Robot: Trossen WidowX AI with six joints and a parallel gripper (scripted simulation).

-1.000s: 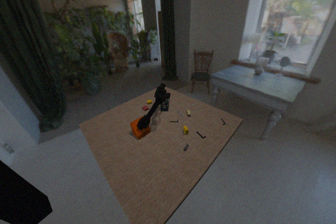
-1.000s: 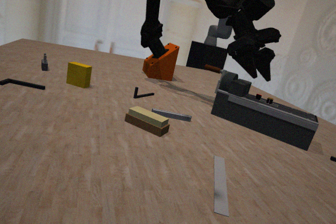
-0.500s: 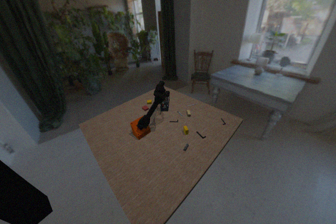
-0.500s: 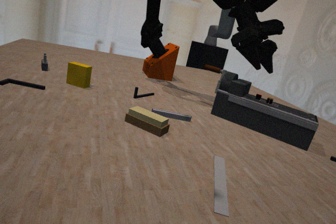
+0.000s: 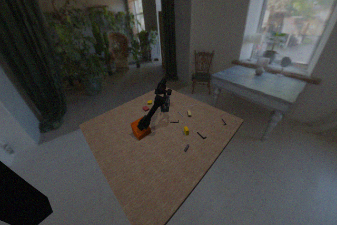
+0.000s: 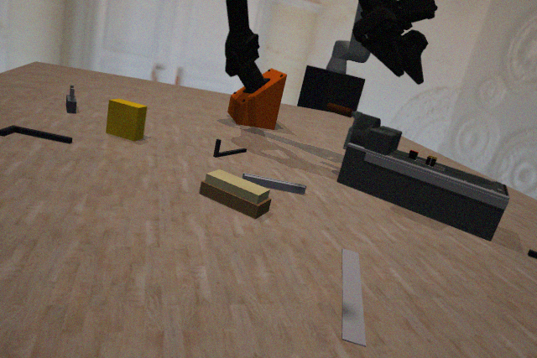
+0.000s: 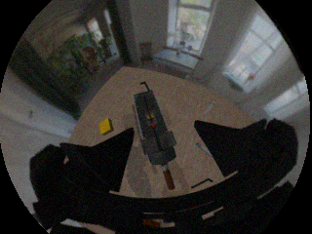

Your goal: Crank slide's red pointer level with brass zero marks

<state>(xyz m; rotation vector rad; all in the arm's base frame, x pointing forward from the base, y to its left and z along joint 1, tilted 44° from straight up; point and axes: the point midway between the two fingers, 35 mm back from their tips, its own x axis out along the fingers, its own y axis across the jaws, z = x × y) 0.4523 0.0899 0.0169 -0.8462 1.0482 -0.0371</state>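
One dark grey, box-shaped machine [image 5: 167, 107] [image 6: 420, 198] [image 7: 144, 109] stands near the table's far corner in the top view. Its one brown crank handle [image 6: 340, 108] [image 7: 169, 179] sticks out at one end; one red pointer [image 6: 413, 154] [image 7: 153, 126] sits short of the two brass zero marks [image 6: 430, 160] [image 7: 149, 117], nearer the crank. The black gripper [image 5: 163, 91] [image 6: 410, 78] [image 7: 164, 127] hangs above the machine, fingers spread wide around nothing. From the top, three black L-shaped keys [image 5: 201, 135] [image 6: 41, 133] lie towards the right corner; one red block [image 5: 146, 108] and one of two yellow blocks [image 5: 149, 102] [image 7: 105, 127] sit near the far left edge.
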